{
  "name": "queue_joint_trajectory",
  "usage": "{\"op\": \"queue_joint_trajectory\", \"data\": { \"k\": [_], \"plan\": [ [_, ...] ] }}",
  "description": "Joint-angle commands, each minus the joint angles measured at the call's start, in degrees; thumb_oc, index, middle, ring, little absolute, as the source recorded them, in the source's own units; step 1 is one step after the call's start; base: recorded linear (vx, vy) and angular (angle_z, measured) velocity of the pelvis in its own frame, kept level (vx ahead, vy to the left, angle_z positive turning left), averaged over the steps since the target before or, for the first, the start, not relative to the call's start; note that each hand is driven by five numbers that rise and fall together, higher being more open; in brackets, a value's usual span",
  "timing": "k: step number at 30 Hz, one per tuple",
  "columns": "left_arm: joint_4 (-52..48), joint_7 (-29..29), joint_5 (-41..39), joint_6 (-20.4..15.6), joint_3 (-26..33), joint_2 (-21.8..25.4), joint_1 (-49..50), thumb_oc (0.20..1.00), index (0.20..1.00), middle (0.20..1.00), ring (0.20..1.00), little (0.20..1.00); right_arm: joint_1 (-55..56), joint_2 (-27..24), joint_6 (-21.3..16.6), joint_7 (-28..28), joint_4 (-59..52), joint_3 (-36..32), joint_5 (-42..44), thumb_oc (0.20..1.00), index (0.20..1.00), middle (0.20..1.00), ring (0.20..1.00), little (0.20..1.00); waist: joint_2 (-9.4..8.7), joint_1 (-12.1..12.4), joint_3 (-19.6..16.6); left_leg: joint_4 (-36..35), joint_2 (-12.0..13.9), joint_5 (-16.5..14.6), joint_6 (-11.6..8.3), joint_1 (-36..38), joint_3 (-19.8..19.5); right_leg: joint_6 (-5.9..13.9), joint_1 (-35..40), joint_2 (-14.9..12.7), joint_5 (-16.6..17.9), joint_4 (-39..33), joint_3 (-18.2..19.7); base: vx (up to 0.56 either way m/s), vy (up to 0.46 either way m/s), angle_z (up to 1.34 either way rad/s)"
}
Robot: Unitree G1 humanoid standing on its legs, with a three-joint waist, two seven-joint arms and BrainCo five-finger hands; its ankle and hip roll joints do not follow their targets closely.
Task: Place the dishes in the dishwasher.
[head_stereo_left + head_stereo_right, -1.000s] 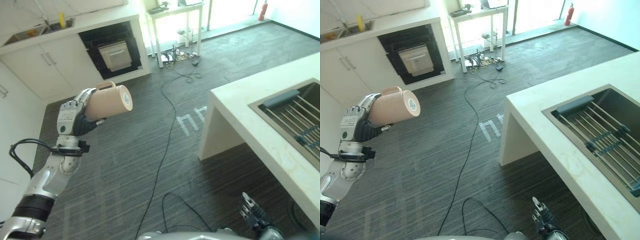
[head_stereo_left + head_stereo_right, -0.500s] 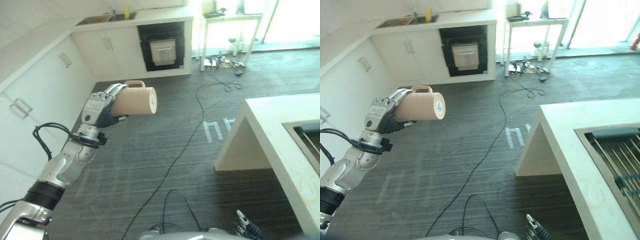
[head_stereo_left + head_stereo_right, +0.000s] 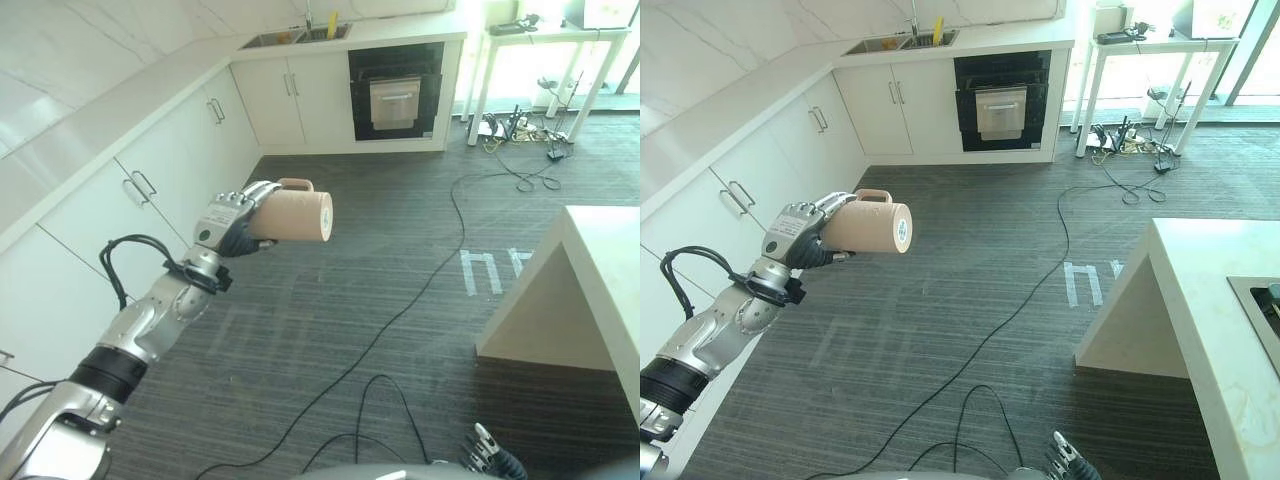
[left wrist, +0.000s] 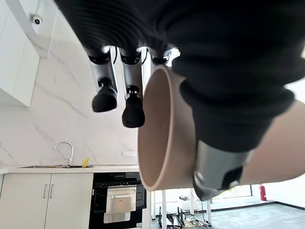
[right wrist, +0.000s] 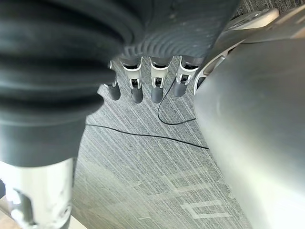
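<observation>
One mug [image 3: 291, 214] is what you are carrying, a tan one lying on its side in your left hand [image 3: 228, 222], its base pointing toward the middle of the room and its handle turned upward. Your left hand is wrapping it with fingers [image 4: 133, 112] and thumb curled round the body, and in the left wrist view you are seeing the open rim right beside the dark fingertips. You are holding it out in the air above the dark striped carpet [image 3: 350, 300], well apart from any surface. Your right hand [image 5: 143, 78] is hanging low at your side, its fingers reaching out fairly straight and gripping nothing; its fingertips are also peeking in at the lower edge of the head views [image 3: 1068, 462]. You are facing a run of white cabinets [image 3: 770, 160] along the left wall, meeting a counter with a sink [image 3: 902, 42] in the far corner. Beside those cabinets a black built-in appliance [image 3: 1001, 102] is sitting with a pale front panel showing in its opening. Farther right a white table [image 3: 540, 45] is standing over a tangle of cables, and a pale counter [image 3: 1210, 320] is jutting in at the right.
</observation>
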Motion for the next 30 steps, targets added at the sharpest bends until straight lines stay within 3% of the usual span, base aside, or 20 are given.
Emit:
{"op": "queue_joint_trajectory", "data": {
  "k": [1,5,6,14,19,20,21,22,24,26,27,28,30],
  "plan": [
    [-2.49,0.67,-1.15,-0.88,5.43,1.48,-3.25,0.2,0.2,0.2,0.2,0.2,-1.69,1.02,-1.13,2.76,-1.37,1.42,0.07,1.0,1.0,1.0,1.0,1.0,-3.03,-1.31,-1.64,0.13,1.21,-3.09,-1.51,-0.14,-1.77,3.35,3.2,-0.72,5.28,-6.18,1.89,0.01,0.002,-0.07],
    [-1.89,0.57,-1.04,-1.59,5.78,1.5,-2.81,0.2,0.2,0.2,0.2,0.2,-0.84,1.63,-1.11,5.82,-1.87,1.04,-0.51,1.0,1.0,1.0,1.0,1.0,-3.32,-1.86,-2.42,-0.08,0.78,-3.98,-0.73,0.78,-0.86,3.62,3.68,-0.67,5.47,-6.95,2.56,0.01,-0.005,-0.13],
    [6.99,3.19,-0.09,3.12,-0.47,-3.82,-2.84,0.2,0.2,0.2,0.2,0.2,-5.06,1.56,-5.69,-1.6,-31.41,11.31,0.22,1.0,1.0,1.0,1.0,1.0,-4.31,-1.44,0.57,0.45,-1.83,-4.73,0.92,1.27,-2.61,4.5,1.27,-1.53,6.99,-3.6,0.97,-0.01,-0.026,-0.07],
    [5.62,0.02,0.3,3.5,1.83,-3.94,0.08,0.2,0.2,0.2,0.2,0.2,-1.95,1.56,-2.89,-1.93,-32.08,9.13,-0.07,1.0,1.0,1.0,1.0,1.0,-4.15,-2.15,-1.21,0.38,-1.33,-4.32,1.0,1.34,-2.38,2.81,3.65,0.94,5.35,-5.22,3.18,0.03,-0.039,-0.01],
    [5.36,-0.68,0.59,3.87,2.24,-3.5,0.37,0.2,0.2,0.2,0.2,0.2,-2.05,1.06,-2.42,-5.21,-32.6,9.34,-2.15,1.0,1.0,1.0,1.0,1.0,-4.43,-2.39,-1.25,2.1,-0.22,-4.22,0.43,1.4,-2.43,1.58,4.22,2.51,3.99,-4.82,4.58,0.05,-0.12,-0.01],
    [5.29,-0.51,0.73,3.79,2.47,-3.39,0.52,0.2,0.2,0.2,0.2,0.2,-2.07,0.79,-2.1,-5.41,-33.13,9.4,-2.22,1.0,1.0,1.0,1.0,1.0,-4.94,-2.62,-0.99,6.1,0.07,-4.96,0.13,0.54,-2.52,0.9,4.03,2.81,3.76,-4.53,5.52,0.03,-0.175,0.02],
    [4.63,0.01,1.34,3.88,2.59,-3.17,1.04,0.2,0.2,0.2,0.2,0.2,-2.22,0.24,-1.82,-5.82,-33.94,9.7,-2.45,1.0,1.0,1.0,1.0,1.0,-5.98,-2.69,-0.31,14.71,0.55,-6.01,-0.05,-2.28,-2.56,-0.23,3.41,2.69,3.26,-3.57,6.74,0.02,-0.199,0.04],
    [4.38,0.41,1.16,3.82,2.53,-2.62,1.23,0.2,0.2,0.2,0.2,0.2,-2.3,-0.37,-1.99,-5.97,-34.31,9.98,-2.8,1.0,1.0,1.0,1.0,1.0,-6.6,-2.43,0.6,23.99,1.28,-4.94,-0.85,-6.6,-3.69,-1.35,3.33,2.99,3.04,-3.11,7.64,0.05,-0.175,0.11],
    [3.65,0.51,0.8,3.81,2.69,-2.1,1.58,0.2,0.2,0.2,0.2,0.2,-2.75,-1.08,-2.97,-6.22,-33.78,10.26,-2.21,1.0,1.0,1.0,1.0,1.0,-6.46,-1.61,1.94,28.18,1.7,-1.79,-1.81,-11.26,-5.55,-2.14,4.01,3.76,3.15,-3.17,8.02,0.12,-0.014,0.0],
    [3.26,1.06,0.77,3.19,3.31,-1.61,2.46,0.2,0.2,0.2,0.2,0.2,-3.23,-1.14,-3.36,-6.12,-33.29,9.67,-1.37,1.0,1.0,1.0,1.0,1.0,-5.35,-0.96,2.83,19.18,3.06,0.45,-2.35,-11.76,-4.92,-1.31,5.6,4.33,2.22,-3.34,8.39,0.29,0.236,-0.29],
    [2.96,1.22,1.12,2.56,3.81,-1.63,2.94,0.2,0.2,0.2,0.2,0.2,-3.57,-1.39,-3.19,-6.26,-33.56,9.18,-1.53,1.0,1.0,1.0,1.0,1.0,-4.33,-0.03,2.98,9.36,4.06,4.21,-3.37,-12.17,-4.98,-0.54,7.76,4.34,1.18,-4.46,8.59,0.6,0.461,-0.21],
    [2.48,1.58,0.45,2.08,3.51,-0.81,2.47,0.2,0.2,0.2,0.2,0.2,-3.85,-1.91,-3.12,-5.92,-33.21,8.58,-0.94,1.0,1.0,1.0,1.0,1.0,-3.64,1.53,3.13,1.46,5.05,10.38,-5.17,-14.57,-4.69,0.23,12.42,4.06,-0.61,-6.16,8.73,0.67,0.527,0.02],
    [2.37,1.66,0.69,1.78,3.47,-0.79,2.14,0.2,0.2,0.2,0.2,0.2,-3.66,-1.72,-3.25,-5.85,-33.27,8.59,-1.07,1.0,1.0,1.0,1.0,1.0,-3.79,1.51,2.7,2.29,4.56,8.67,-4.21,-14.64,-2.41,0.75,13.53,2.98,-1.65,-5.78,8.08,0.47,0.4,-0.26]
  ]
}}
